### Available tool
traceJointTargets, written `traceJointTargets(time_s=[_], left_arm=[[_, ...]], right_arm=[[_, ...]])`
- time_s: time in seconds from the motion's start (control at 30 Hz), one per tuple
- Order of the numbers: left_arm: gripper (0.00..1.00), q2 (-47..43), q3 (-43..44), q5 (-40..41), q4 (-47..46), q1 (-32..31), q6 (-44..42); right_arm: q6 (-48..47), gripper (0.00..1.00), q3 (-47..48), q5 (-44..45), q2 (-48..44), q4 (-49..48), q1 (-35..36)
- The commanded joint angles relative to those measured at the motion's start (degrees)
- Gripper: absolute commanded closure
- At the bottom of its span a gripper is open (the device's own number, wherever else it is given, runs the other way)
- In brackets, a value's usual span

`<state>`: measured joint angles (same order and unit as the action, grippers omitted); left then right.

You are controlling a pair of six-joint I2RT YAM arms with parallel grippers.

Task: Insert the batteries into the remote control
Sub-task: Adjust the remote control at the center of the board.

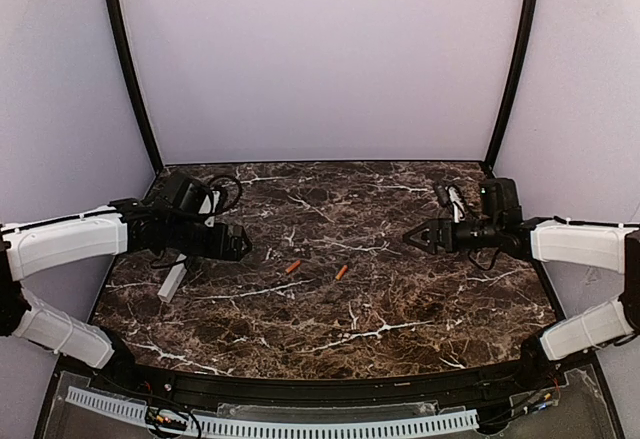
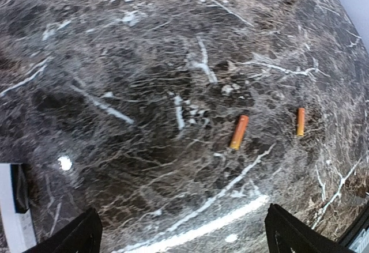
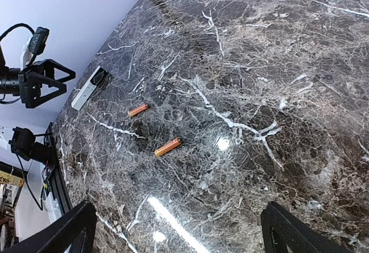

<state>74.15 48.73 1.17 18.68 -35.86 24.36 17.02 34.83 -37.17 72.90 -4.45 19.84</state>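
soft, even overhead light, sharp frames
white glare spots on the glossy table in both wrist views; edges bend

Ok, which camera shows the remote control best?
Right wrist: the remote control lies whole and unobstructed, dark patch at one end. Top external shows it partly under the left arm. Left wrist catches only a cropped end at the frame edge.

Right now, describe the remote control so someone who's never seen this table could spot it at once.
Go to the left side of the dark marble table, near the left gripper. The remote control lies flat there. It is the only long white bar, dark at one end; the two batteries mid-table are short and orange.
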Motion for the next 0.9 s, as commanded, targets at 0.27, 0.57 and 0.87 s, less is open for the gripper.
traceJointTargets(time_s=[0.27,0.57,0.87], left_arm=[[0.0,-9.38,-7.32,9.55,14.71,17.62,5.17],[0.0,-4.82,-9.73,9.14,11.45,24.43,5.16],[0.0,-1.04,-11.45,0.51,5.75,24.72,3.06]], right_arm=[[1.35,0.01,-2.12,-4.3,1.56,-5.29,0.79],[2.95,0.01,-3.44,-4.82,1.12,-7.54,0.82],[4.2,0.01,-4.26,-4.99,1.76,-9.47,0.77]])
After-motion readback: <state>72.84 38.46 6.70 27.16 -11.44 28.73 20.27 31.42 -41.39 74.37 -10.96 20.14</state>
